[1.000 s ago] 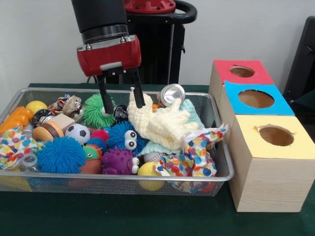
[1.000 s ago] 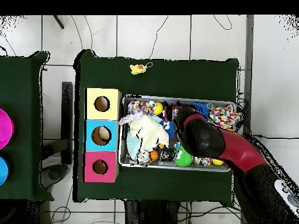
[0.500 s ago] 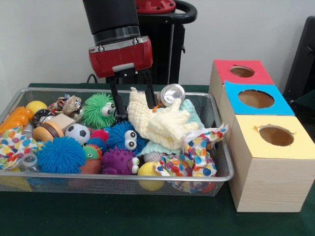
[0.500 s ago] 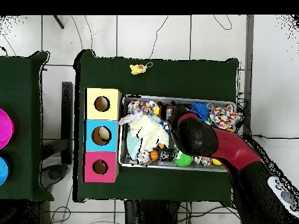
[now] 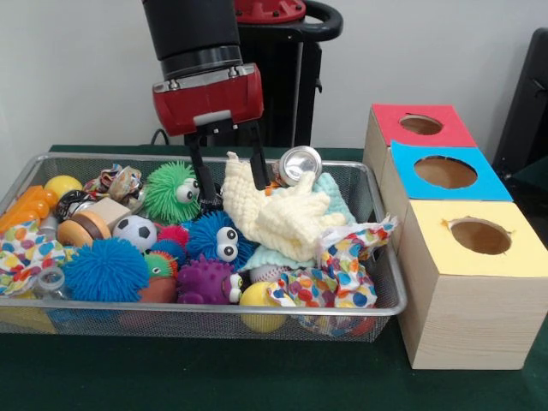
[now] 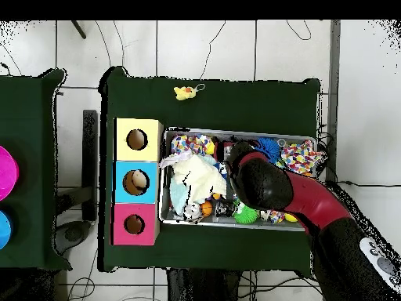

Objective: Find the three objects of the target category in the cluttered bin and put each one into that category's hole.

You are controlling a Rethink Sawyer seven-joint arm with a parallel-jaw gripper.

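The bin (image 5: 205, 310) is a silver wire-mesh basket heaped with toys, cloths and a can; it also shows in the overhead view (image 6: 235, 226). My gripper (image 5: 229, 181) hangs open and empty over the bin's back middle. One finger (image 5: 198, 181) is beside a green fuzzy ball (image 5: 165, 193), the other finger (image 5: 259, 169) is at the top edge of a pale yellow knitted cloth (image 5: 278, 214), close to a silver can (image 5: 298, 163). The hole (image 5: 420, 125) in the red-topped box is at the right, also seen from overhead (image 6: 134, 224). In the overhead view the arm (image 6: 258, 182) hides the gripper.
A blue-topped box (image 5: 479, 184) and a yellow-topped box (image 5: 531, 257) stand in a row with the red one, right of the bin. In the bin lie a blue fuzzy ball with eyes (image 5: 218, 240), a soccer ball (image 5: 134, 231) and polka-dot cloth (image 5: 342, 270). A small yellow toy (image 6: 186, 92) lies on the table.
The gripper has moved to the right from beside the green fuzzy ball, staying open and empty; over the last half second it has hardly moved.
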